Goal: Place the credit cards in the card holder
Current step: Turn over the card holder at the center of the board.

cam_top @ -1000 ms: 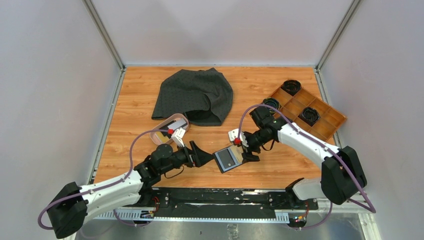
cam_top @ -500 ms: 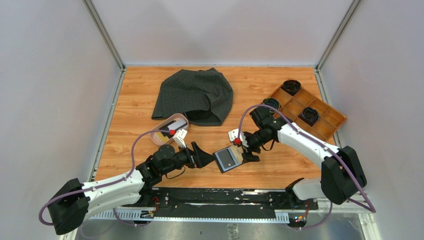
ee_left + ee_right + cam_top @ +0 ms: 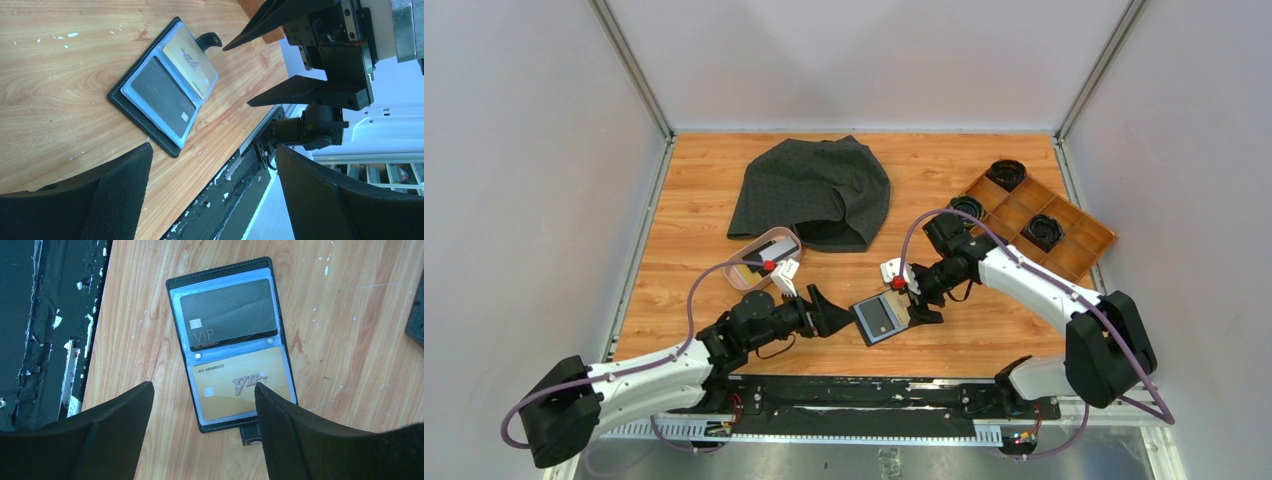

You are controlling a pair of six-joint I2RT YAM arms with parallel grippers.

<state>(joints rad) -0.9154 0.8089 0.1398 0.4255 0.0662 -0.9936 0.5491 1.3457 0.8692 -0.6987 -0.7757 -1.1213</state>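
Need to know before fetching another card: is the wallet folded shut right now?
No, the wallet lies open on the table, with a dark card and a gold card showing in its pockets.

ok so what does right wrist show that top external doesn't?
Only right wrist: the print on the two cards seated in the card holder, a dark card and a gold card, both marked VIP, plus the snap tab at the gold card's end.
Only top external: pink dish with what look like more cards, most of the grey cloth, wooden tray, left gripper, open.
Both: holder lying open on the table, right gripper open over it.
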